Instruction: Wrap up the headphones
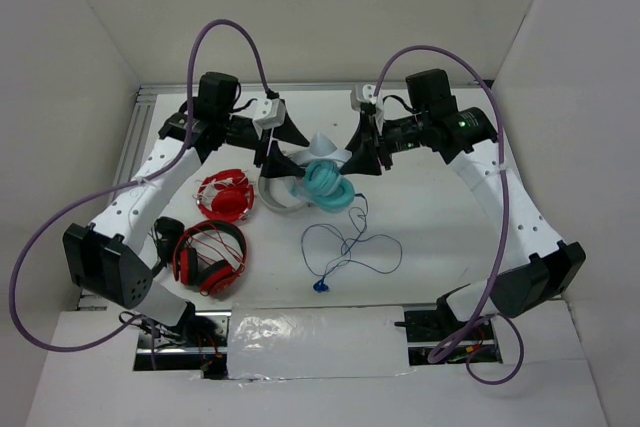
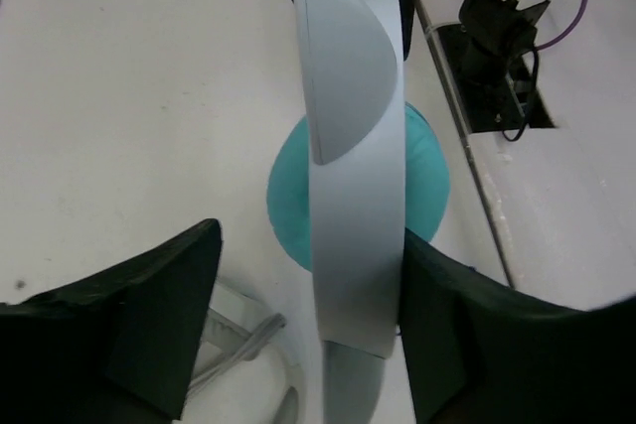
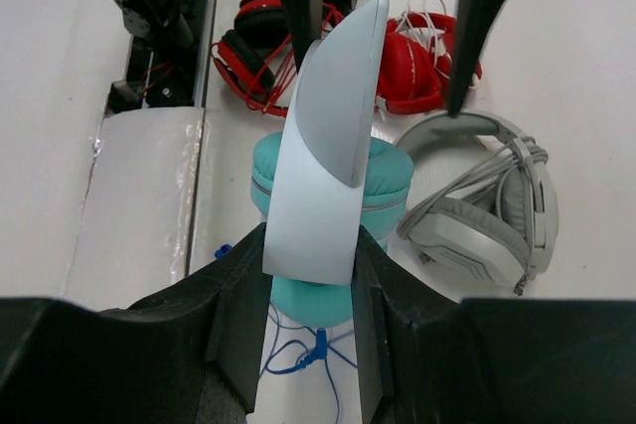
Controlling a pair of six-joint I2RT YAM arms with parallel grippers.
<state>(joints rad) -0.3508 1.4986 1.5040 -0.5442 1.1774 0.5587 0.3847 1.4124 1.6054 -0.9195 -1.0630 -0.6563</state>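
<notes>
headphones upright, headband up in right claw, cups downward

The teal over-ear headphones with round padded cups are at the middle of the white worktop. The cups are stacked close together and low; I cannot tell whether they rest on the surface. The pale light-blue plastic headband arches up over them, nearly upright. My right claw pinches one side of the band, both fingers touching it. My left claw straddles the other side, one finger against it and the other apart. The long thin blue cable trails from the cups toward the near edge in loose loops and ends in a blue plug lying flat.
</notes>
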